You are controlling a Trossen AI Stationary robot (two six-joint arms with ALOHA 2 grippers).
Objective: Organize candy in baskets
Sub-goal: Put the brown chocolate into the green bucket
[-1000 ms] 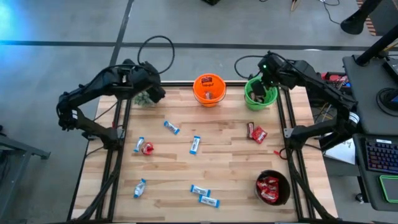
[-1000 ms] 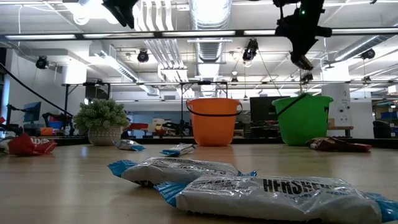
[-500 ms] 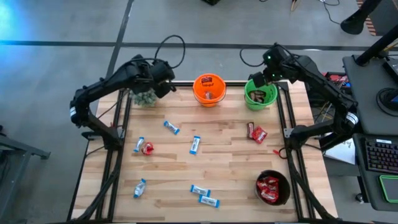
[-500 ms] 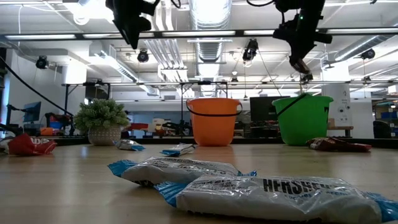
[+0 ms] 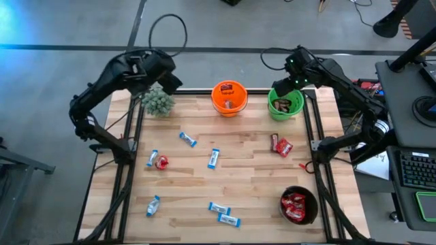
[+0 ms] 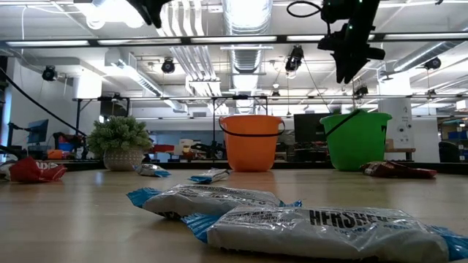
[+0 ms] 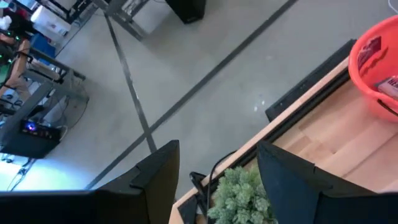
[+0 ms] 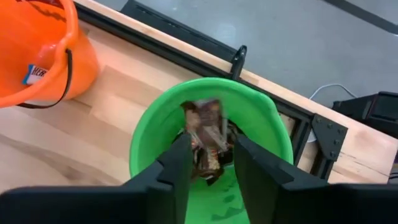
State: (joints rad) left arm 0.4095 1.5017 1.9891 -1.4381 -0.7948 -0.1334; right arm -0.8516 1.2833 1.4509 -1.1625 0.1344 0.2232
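Observation:
My right gripper [image 8: 211,158] stands open above the green basket [image 8: 149,130] at the table's far right, also seen as my right gripper [image 5: 283,87] in the high view. A blurred dark brown bar [image 8: 205,121] shows between its fingertips, in the basket's mouth. The orange basket [image 5: 229,99] stands left of the green one. The black basket [image 5: 298,205], with red packets in it, stands at the near right. Blue-and-white bars [image 5: 214,158] and red packets [image 5: 281,145] lie loose on the table. My left gripper [image 7: 214,186] hangs open above the far left corner. My right gripper's fingers [image 8: 180,162] stand on either side of the blurred brown bar [image 8: 211,143], pointing down into the green basket. I cannot tell whether they touch it.
A small potted plant [image 5: 158,102] stands at the far left corner, under my left gripper. More blue-and-white bars [image 5: 225,214] lie near the front edge, close to the low camera. A desk with a keyboard [image 5: 415,170] stands past the table's right edge.
My right gripper has shifted a little toward the table's left, staying over the green basket, and the bar seen at its tips in the low view is gone from there. My left gripper has swung up and toward the far edge, uncovering the plant.

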